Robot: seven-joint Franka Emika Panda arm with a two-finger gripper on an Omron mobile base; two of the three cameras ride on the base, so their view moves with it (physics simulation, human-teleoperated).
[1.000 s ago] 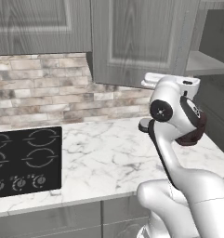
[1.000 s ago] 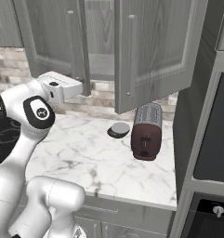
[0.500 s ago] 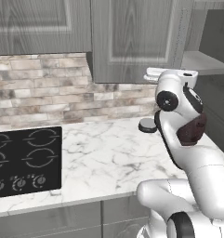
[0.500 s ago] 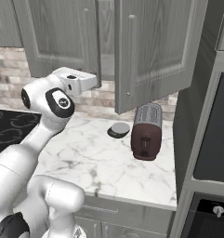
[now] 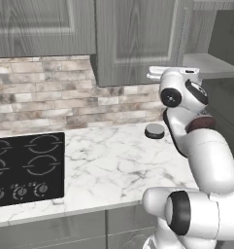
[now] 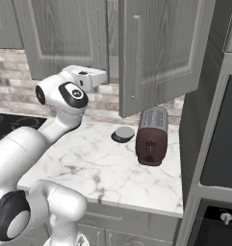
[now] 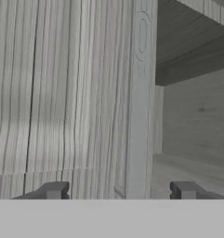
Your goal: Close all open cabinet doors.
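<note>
Two cabinet doors hang over the counter. The left door (image 6: 64, 38) (image 5: 138, 44) stands slightly ajar. The right door (image 6: 165, 53) is swung well out, its bar handle (image 6: 135, 57) facing the room. My gripper (image 6: 102, 77) (image 5: 152, 74) is at the left door's lower right corner. In the hand view my gripper (image 7: 119, 190) is open, fingertips (image 7: 53, 190) wide apart. The left door's panel (image 7: 67, 93) and its free edge (image 7: 141, 102) are close ahead. The cabinet's inside (image 7: 197, 111) shows past that edge. Nothing is held.
A dark-red toaster (image 6: 151, 137) and a small round grey disc (image 6: 123, 134) (image 5: 155, 130) sit on the marble counter (image 5: 104, 165) under the open door. A black cooktop (image 5: 26, 168) lies at left. A tall dark oven column (image 6: 218, 144) stands at right.
My hand has swung to the right along the cabinet front. The left door has turned further in toward the cabinet with it. The right door has not moved.
</note>
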